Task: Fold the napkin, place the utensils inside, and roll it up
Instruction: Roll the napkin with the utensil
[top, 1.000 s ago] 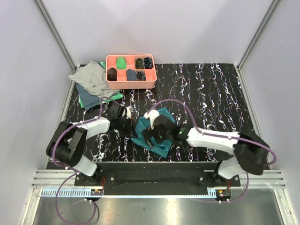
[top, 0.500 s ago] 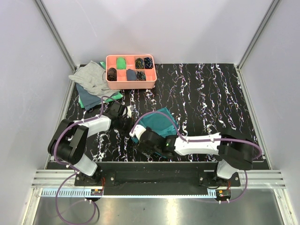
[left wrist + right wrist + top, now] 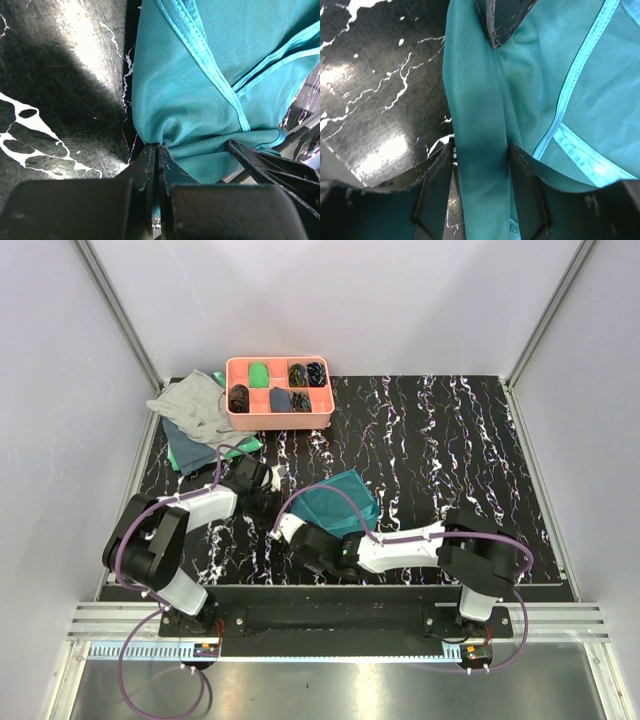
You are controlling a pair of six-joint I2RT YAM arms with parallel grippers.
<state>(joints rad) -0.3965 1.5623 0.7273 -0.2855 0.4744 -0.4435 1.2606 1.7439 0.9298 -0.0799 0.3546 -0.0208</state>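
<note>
The teal napkin (image 3: 338, 500) lies bunched on the black marbled table, left of centre. My left gripper (image 3: 275, 502) is at the napkin's left edge, and in the left wrist view it (image 3: 159, 150) is shut on a pinch of that edge. My right gripper (image 3: 292, 532) reaches in low from the right to the near left corner. In the right wrist view it (image 3: 481, 167) stands part open, its fingers (image 3: 437, 172) either side of a raised fold of napkin (image 3: 480, 125). The utensils are out of view.
A pink compartment tray (image 3: 279, 422) with dark and green items stands at the back left. Beside it lie a crumpled light grey cloth (image 3: 190, 403), a dark teal cloth (image 3: 188, 453) and a bright green cloth (image 3: 243, 446). Grey walls close in both sides.
My right arm has swung from above the napkin down to its near left corner, and its jaws have narrowed around a fold. My left gripper has kept its hold and place.
</note>
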